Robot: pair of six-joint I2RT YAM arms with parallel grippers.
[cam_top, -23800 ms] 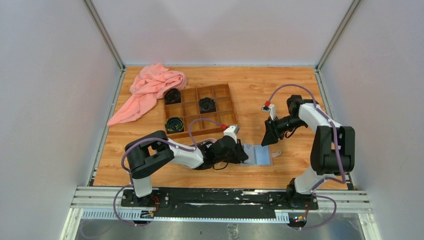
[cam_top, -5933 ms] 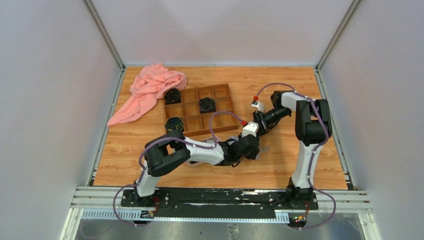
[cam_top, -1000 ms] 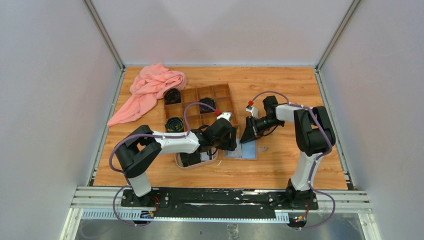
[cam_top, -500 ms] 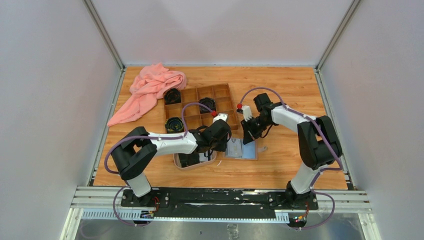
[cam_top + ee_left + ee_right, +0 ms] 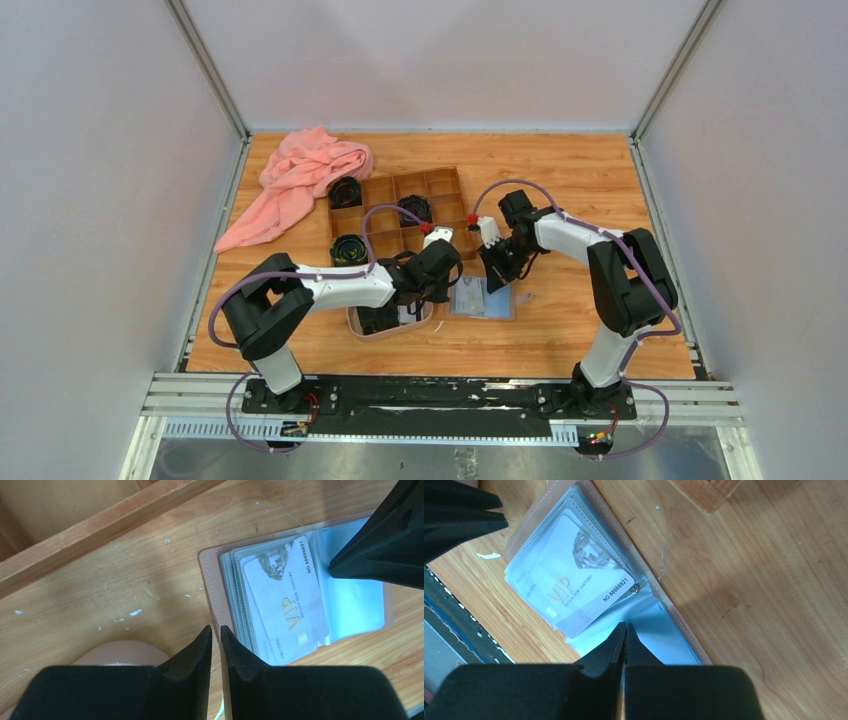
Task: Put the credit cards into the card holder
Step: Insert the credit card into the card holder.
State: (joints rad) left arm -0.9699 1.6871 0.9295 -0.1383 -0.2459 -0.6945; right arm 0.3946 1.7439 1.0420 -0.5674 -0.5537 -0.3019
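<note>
White VIP card (image 5: 287, 600) rests in the open tan card holder (image 5: 209, 580)

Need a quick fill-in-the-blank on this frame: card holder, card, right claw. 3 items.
1. The card holder on the table is folded ___, blue lining showing.
2. The white card at its clear sleeves reads ___ in gold letters.
3. The right claw, over the blue lining, is ___.
Missing words: open; VIP; shut.
</note>
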